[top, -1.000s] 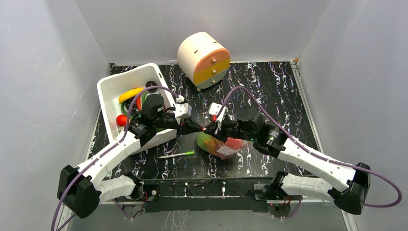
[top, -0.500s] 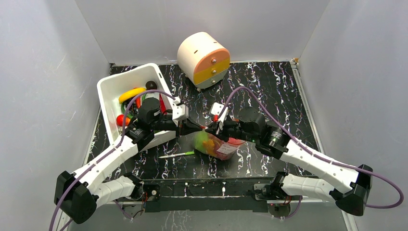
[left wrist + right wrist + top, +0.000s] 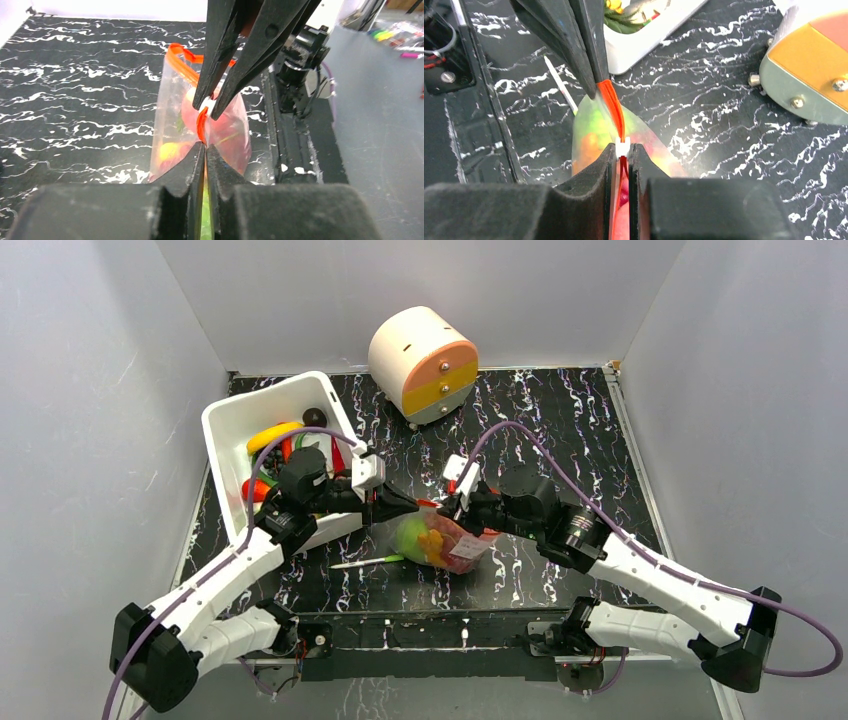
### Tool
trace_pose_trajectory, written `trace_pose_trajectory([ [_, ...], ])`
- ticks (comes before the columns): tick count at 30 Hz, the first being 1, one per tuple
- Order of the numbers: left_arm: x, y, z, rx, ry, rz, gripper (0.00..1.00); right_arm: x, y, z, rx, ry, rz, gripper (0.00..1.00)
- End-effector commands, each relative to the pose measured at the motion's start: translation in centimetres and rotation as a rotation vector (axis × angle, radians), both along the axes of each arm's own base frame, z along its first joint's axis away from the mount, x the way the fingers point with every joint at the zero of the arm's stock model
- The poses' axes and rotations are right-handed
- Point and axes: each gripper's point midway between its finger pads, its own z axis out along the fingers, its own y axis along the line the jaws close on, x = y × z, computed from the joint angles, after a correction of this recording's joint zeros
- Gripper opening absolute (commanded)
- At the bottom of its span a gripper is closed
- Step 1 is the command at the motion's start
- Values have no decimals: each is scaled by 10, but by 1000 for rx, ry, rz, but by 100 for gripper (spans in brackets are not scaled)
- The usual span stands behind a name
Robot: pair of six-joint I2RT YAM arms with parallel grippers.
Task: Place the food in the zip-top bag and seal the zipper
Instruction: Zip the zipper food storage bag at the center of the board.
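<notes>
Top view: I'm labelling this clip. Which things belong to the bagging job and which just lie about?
Job: zip-top bag, zipper, food inside it, left gripper, right gripper.
Lying about: white bin, round drawer box, white-and-green stick.

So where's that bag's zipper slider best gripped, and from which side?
Pinch the white slider across its flat faces, coming along the strip from the right arm's side. The red-orange zipper runs taut, edge-up over the bag, leaving both faces exposed; the right end effector grips it so.
</notes>
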Motion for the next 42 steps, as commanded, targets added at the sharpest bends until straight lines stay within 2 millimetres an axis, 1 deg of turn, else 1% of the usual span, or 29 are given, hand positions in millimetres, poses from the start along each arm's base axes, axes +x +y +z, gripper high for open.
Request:
trace_pose_trajectory([
  [1, -4, -5, 22, -71, -37, -77, 14, 4, -12, 16, -8, -40, -36, 0],
  [3, -4, -7, 21, -71, -32, -96, 26, -1, -7, 24, 28, -48, 0, 0],
  [6, -2, -10, 24, -71, -33, -114, 41, -7, -1, 34, 75, -61, 38, 0],
  [8, 0, -12, 22, -57, -25, -120, 44, -8, 1, 37, 88, -63, 51, 0],
  [11, 3, -14, 17, -32, -3, -134, 52, -7, 4, 36, 88, -61, 57, 0],
  [14, 7, -15, 16, -28, 0, -125, 54, -7, 8, 33, 84, -54, 67, 0],
  [15, 7, -16, 17, -31, 3, -127, 52, -6, 9, 31, 82, -50, 69, 0],
  [17, 5, -17, 20, -41, 3, -146, 46, -6, 10, 31, 83, -51, 72, 0],
  [18, 4, -17, 21, -40, 6, -152, 37, -6, 10, 31, 82, -51, 71, 0],
  [19, 4, -17, 21, -37, 7, -154, 26, -6, 10, 31, 82, -51, 70, 0],
  [20, 4, -16, 20, -31, 7, -148, 12, -5, 10, 32, 81, -52, 67, 0],
  [21, 5, -15, 19, -27, 3, -138, 1, -4, 9, 32, 79, -52, 62, 0],
  [25, 8, -10, 21, -26, -22, -76, 0, -1, 4, 27, 55, -47, 33, 0],
  [28, 16, -4, 26, -19, -48, 8, 0, 2, -1, 23, 37, -43, -1, 0],
  [31, 26, 3, 36, -21, -94, 103, 0, 3, -7, 21, 25, -33, -29, 0],
  [34, 33, 7, 46, -25, -127, 153, 0, 5, -12, 19, 14, -28, -57, 0],
  [40, 51, 10, 52, -15, -135, 243, 0, 8, -21, 17, -14, -9, -107, 0],
  [42, 60, 14, 53, -4, -137, 295, 0, 7, -25, 17, -26, 2, -117, 0],
])
